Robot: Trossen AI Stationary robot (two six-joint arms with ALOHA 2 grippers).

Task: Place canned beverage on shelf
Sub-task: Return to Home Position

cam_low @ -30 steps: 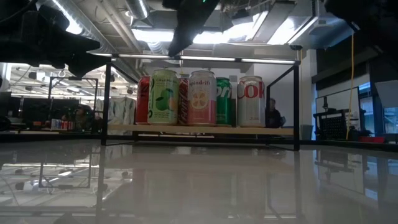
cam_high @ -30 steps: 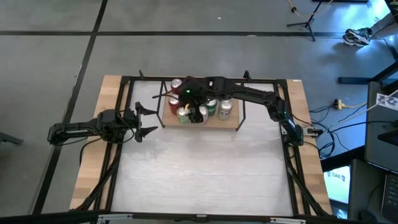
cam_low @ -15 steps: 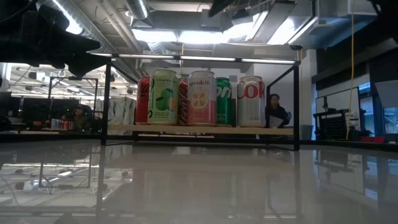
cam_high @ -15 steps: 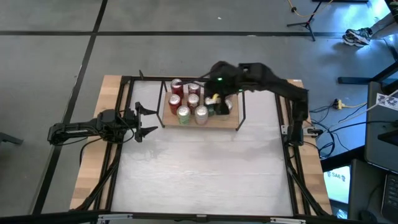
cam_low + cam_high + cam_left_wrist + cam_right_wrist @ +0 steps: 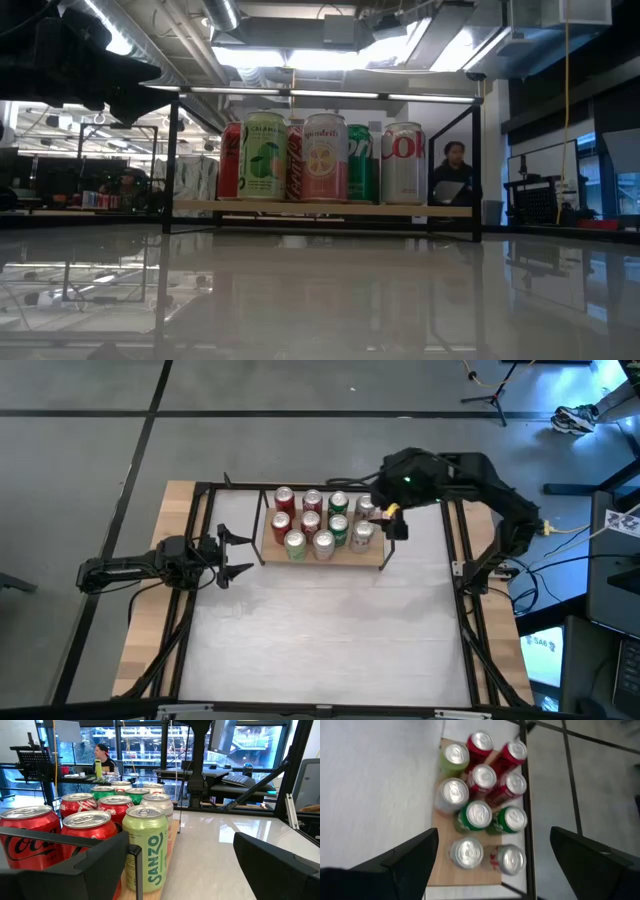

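Observation:
Several beverage cans point(image 5: 322, 526) stand upright in rows on the shelf point(image 5: 372, 557), a light-wood board in a black wire frame at the table's far middle. In the low view the cans point(image 5: 320, 157) stand on the board point(image 5: 320, 208). My right gripper point(image 5: 392, 522) hangs open and high over the shelf's right end, holding nothing; its wrist view looks down on the can tops point(image 5: 480, 815). My left gripper point(image 5: 245, 554) stands open and level just left of the shelf, with the green Sanzo can point(image 5: 146, 845) nearest it.
The white table top point(image 5: 320, 630) spreads out on the near side of the shelf, between black frame rails and wooden side strips point(image 5: 140, 650). People show in the room beyond, one point(image 5: 452, 178) behind the shelf and one point(image 5: 102, 754) at a desk.
My right gripper has risen from just above the cans at the shelf's left part and swung toward the table's right edge, leaving the low view. It stays open with nothing in it. The cans stand as before.

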